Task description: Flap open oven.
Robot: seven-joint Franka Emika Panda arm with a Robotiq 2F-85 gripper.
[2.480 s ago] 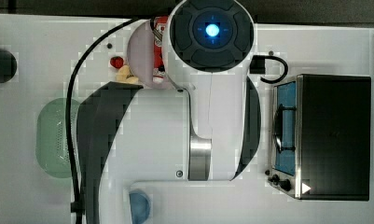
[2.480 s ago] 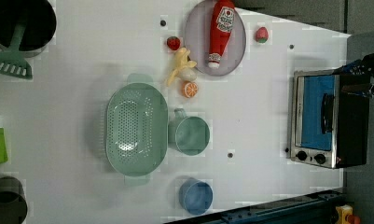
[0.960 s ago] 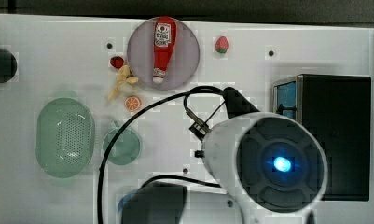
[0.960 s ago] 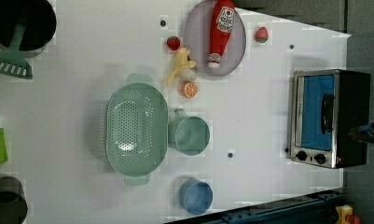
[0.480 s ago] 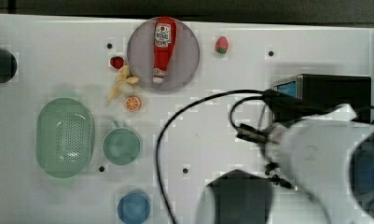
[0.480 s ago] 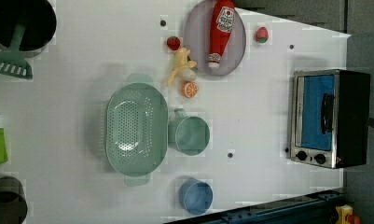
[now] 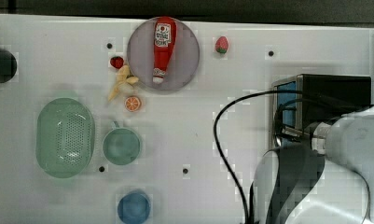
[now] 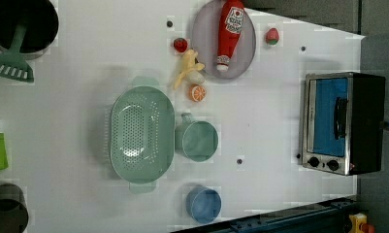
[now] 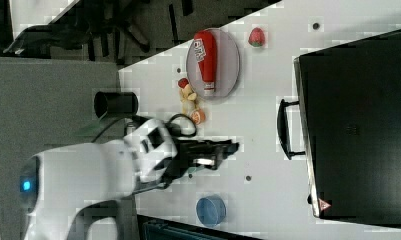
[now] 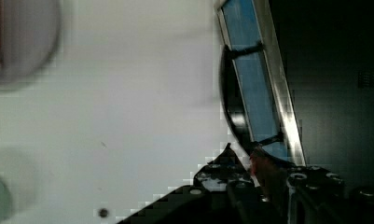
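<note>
we see the pincer [image 9: 223,150] over the white table [image 7: 222,70], the oven [image 9: 358,125] just ahead, dark floor behind; its fingers' spread is narrow

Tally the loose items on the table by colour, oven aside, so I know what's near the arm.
Red: 3, ketchup bottle, strawberry, small red fruit
Green: 4, colander, cup, spatula, bottle
Blue: 1, bowl
Orange: 1, orange slice
Yellow: 1, banana
Grey: 1, plate
Black: 2, pan, cup
White: 1, small item by the banana
Total: 14

Arm's dark fingers [image 9: 228,148] short of oven [image 9: 358,125] handle [image 9: 284,129]
</note>
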